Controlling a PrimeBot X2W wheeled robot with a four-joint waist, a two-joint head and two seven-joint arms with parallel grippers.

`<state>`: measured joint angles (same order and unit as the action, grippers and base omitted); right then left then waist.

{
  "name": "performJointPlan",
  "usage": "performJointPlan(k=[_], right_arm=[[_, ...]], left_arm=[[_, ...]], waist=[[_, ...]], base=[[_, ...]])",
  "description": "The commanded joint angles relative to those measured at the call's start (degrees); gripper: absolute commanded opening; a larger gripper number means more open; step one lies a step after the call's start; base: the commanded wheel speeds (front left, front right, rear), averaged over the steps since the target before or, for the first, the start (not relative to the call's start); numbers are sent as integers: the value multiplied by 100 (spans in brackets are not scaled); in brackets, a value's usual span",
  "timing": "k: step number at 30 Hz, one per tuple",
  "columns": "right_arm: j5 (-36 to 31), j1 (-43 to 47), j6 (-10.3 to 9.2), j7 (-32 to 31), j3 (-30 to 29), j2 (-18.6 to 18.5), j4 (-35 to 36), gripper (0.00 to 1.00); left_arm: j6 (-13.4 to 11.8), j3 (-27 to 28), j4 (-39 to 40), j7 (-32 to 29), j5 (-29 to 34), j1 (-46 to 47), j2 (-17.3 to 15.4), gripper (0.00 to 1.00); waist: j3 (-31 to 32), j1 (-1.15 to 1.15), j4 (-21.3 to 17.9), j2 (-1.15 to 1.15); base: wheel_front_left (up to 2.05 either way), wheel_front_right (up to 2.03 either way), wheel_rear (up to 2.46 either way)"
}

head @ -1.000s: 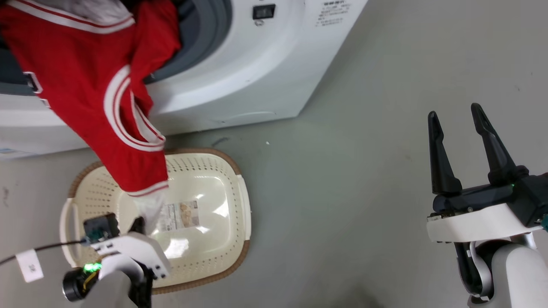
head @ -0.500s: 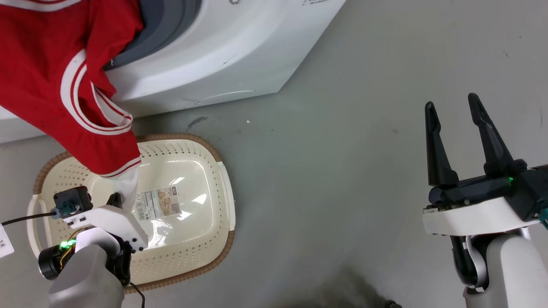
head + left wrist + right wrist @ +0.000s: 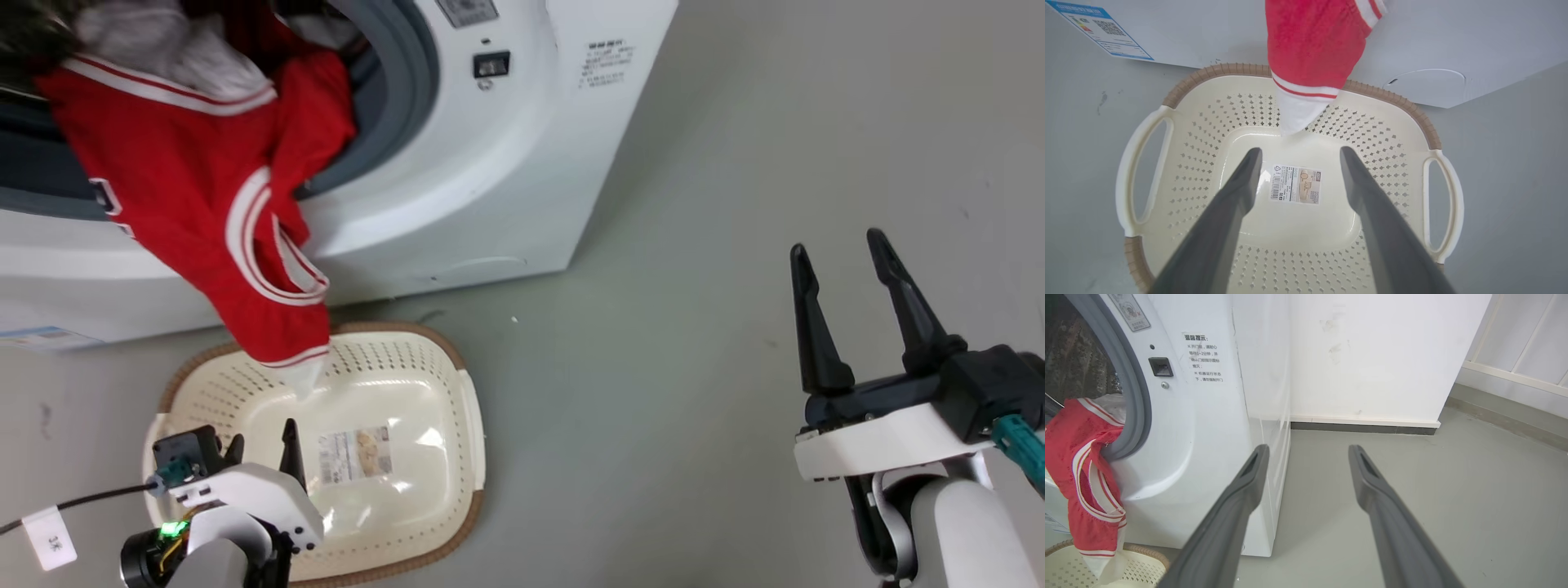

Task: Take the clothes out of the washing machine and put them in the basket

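I am hovering left gripper (image 3: 1298, 153) wide, empty, over laundry basket (image 3: 1392, 102) | right gripper (image 3: 837, 242) spread | risk: red jersey (image 3: 204, 188) overhanging porthole (image 3: 408, 106) may be slipping onto floor (image 3: 653, 367).

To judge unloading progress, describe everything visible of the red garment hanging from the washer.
The red fabric garment with white stripe trim and a white end panel hangs limp and creased. Its upper part lies in the porthole of the large white washing machine, draped over its grey rim; its white tip dangles inside the cream perforated plastic basket, contact unclear. The left gripper, fingers open, is near the tip, not holding it.
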<state>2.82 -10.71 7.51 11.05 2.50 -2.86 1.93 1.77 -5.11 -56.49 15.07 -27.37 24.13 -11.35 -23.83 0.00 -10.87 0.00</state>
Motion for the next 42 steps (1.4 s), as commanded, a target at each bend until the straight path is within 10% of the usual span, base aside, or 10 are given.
performJointPlan(k=[1,19,32,42], right_arm=[[-38,80,-4,-12,-6,-4,15,100],[40,469,-4,-310,25,-2,254,100],[343,114,-4,1,207,-2,-8,100],[433,-26,-4,183,246,-2,-202,100]], left_arm=[[-8,29,88,13,46,-92,41,100],[133,469,1719,-65,942,207,-110,100],[491,257,772,-2573,594,2079,-1049,100],[432,284,307,-3229,455,2425,-1359,100]], waist=[[302,0,226,0],[814,0,393,0],[126,0,-256,0],[-204,0,-485,0]], base=[[0,0,0],[0,0,0],[0,0,0],[0,0,0]])
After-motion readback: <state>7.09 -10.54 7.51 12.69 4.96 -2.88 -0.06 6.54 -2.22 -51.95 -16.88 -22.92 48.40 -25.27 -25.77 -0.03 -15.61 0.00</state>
